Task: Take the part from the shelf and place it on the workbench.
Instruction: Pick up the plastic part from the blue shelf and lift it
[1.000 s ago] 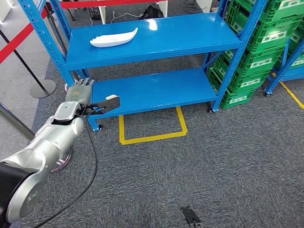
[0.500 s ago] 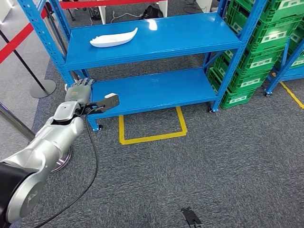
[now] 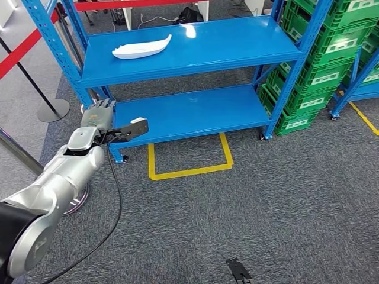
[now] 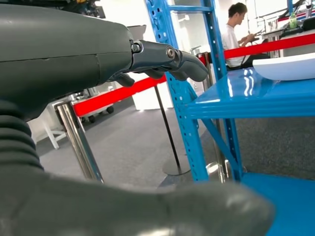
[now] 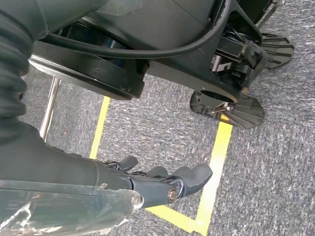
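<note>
while the white part lies flat on the upper blue shelf, toward its left end and a little back from the front edge, the step in hand looks like the reach toward it, and nothing has been grasped yet. the left hand is raised at the near-left corner of the rack, beside the blue upright and about level with the upper shelf; its fingers are stretched out and apart, empty, with the thumb spread away from them. the part sits further right than the hand, well apart from it.

to do this well, i'd lift the hand above the upper shelf's front lip before moving in, so it does not knock the edge, and swing right to steer away from the upright. the part is long, thin and tapered, so taking it near its middle should stop it tipping; a shallow piece like this may slide on the smooth painted shelf if pushed rather than pinched, so the fingers should come down over it with the thumb under the near edge.

the right hand hangs low over the grey carpet near yellow floor tape, its fingers loosely extended and holding nothing.
</note>
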`<state>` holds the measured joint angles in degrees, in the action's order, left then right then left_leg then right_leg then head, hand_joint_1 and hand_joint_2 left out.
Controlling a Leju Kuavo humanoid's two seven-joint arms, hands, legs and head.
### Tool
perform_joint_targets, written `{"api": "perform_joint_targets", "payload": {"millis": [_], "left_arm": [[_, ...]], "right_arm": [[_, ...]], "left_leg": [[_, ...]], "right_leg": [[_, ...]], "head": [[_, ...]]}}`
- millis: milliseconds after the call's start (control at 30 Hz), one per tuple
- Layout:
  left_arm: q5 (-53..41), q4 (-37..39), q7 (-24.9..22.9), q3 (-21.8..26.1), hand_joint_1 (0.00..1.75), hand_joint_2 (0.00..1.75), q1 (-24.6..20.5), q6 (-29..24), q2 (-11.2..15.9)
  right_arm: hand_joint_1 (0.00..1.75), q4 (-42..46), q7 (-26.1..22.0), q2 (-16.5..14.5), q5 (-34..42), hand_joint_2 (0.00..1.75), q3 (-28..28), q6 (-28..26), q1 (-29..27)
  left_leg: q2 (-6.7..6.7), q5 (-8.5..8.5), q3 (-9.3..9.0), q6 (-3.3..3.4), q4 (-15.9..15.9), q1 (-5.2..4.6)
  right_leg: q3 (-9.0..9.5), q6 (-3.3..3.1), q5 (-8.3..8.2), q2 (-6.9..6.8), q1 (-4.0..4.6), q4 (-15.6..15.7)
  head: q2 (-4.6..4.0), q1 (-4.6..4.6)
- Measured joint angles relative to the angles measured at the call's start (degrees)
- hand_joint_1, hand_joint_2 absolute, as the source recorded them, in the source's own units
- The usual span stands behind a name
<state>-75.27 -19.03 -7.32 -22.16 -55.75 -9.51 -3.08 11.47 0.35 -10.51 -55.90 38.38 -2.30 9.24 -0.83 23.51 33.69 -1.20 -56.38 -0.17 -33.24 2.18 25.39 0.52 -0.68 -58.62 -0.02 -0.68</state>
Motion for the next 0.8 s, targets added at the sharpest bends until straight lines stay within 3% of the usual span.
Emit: {"api": "perform_joint_targets", "payload": {"millis": [800], "left_arm": [[-0.7,0.0,-0.4,0.0,0.00,0.00,0.0,0.2,0.0]], "right_arm": [[0.00,0.0,0.0,0.0,-0.1,1.75,0.0,0.0,0.0]], "left_leg": [[0.00,0.00,0.00,0.00,0.0,0.00]], "right_leg": [[0.00,0.00,0.00,0.00,0.00,0.0]], "head": [[0.00,0.00]]}}
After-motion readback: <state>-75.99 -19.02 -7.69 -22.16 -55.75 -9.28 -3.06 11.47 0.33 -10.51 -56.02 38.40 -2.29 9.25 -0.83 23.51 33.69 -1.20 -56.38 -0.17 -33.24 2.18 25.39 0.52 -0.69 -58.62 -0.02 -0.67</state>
